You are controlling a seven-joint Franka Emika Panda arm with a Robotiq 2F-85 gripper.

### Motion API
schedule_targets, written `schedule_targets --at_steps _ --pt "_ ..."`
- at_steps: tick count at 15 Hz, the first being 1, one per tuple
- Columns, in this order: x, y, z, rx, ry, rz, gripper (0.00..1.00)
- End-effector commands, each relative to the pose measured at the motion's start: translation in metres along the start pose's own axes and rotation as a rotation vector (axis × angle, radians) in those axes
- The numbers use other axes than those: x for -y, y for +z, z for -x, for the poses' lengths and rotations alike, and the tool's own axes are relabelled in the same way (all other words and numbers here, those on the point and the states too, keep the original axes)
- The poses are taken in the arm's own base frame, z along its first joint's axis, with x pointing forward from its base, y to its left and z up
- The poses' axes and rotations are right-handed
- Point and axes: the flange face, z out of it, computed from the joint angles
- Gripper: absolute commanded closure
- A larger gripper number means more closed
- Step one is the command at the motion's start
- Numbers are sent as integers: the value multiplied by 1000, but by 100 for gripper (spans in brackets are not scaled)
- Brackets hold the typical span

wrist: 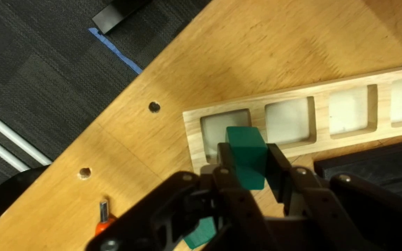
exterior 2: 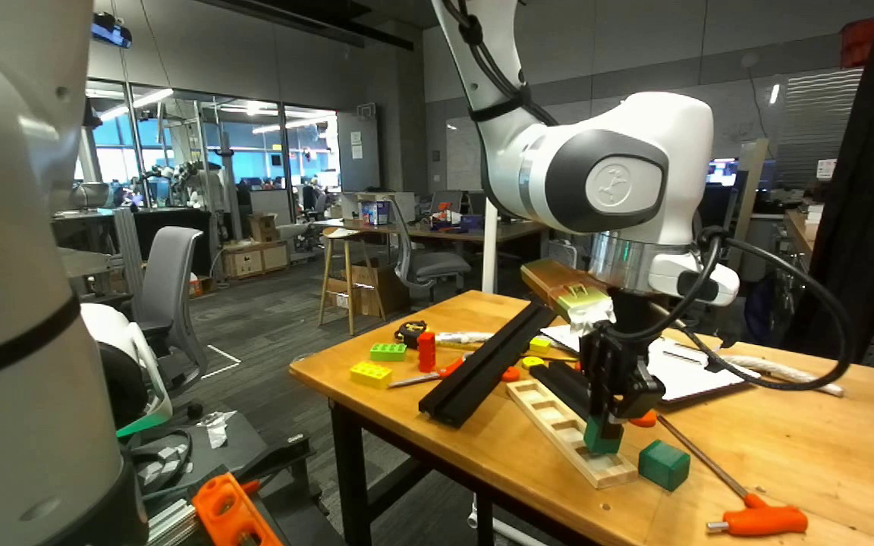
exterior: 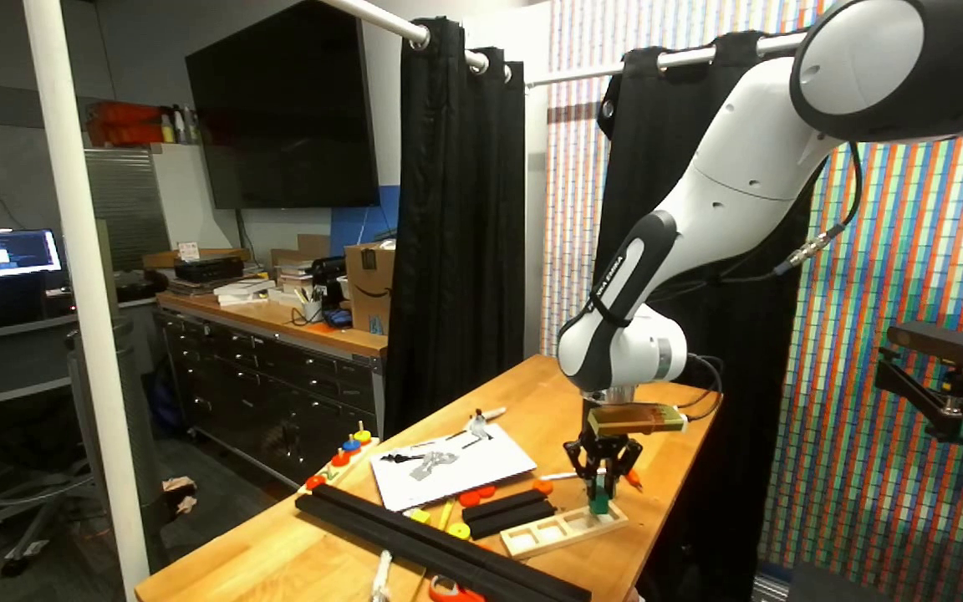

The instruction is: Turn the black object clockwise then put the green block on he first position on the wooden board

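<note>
The wooden board (exterior: 565,533) is a light oblong tray with several square compartments; it shows in the exterior view (exterior 2: 558,431) and the wrist view (wrist: 194,139). My gripper (wrist: 249,153) points down at the board's end and is shut on a dark green block (wrist: 248,136). The block (exterior 2: 602,437) is over the end compartment, overlapping its divider in the wrist view; whether it touches the board I cannot tell. The long black bar (exterior 2: 490,364) lies diagonally on the table, also visible in the exterior view (exterior: 440,539), beyond the board's far end.
A second green block (exterior 2: 664,464) sits beside the board's near end. An orange-handled tool (exterior 2: 763,521) lies near it. A shorter black piece (exterior: 511,512) lies alongside the board. A white sheet (exterior: 456,468), yellow brick (exterior 2: 371,374) and bright green brick (exterior 2: 388,352) are on the table.
</note>
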Motion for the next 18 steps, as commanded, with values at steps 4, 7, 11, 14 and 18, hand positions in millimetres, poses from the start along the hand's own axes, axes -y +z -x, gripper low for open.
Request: schedule_targets --at_steps 4,7,11,14,18 --pt "-5 -2 -6 -12 -6 -18 82" --pt "-8 -1 -6 -10 -6 -18 82" --pt "-11 1 -7 -5 -6 -17 82" --pt "-11 3 -8 -2 -6 -16 82" --pt "-12 7 -7 6 -6 -13 82"
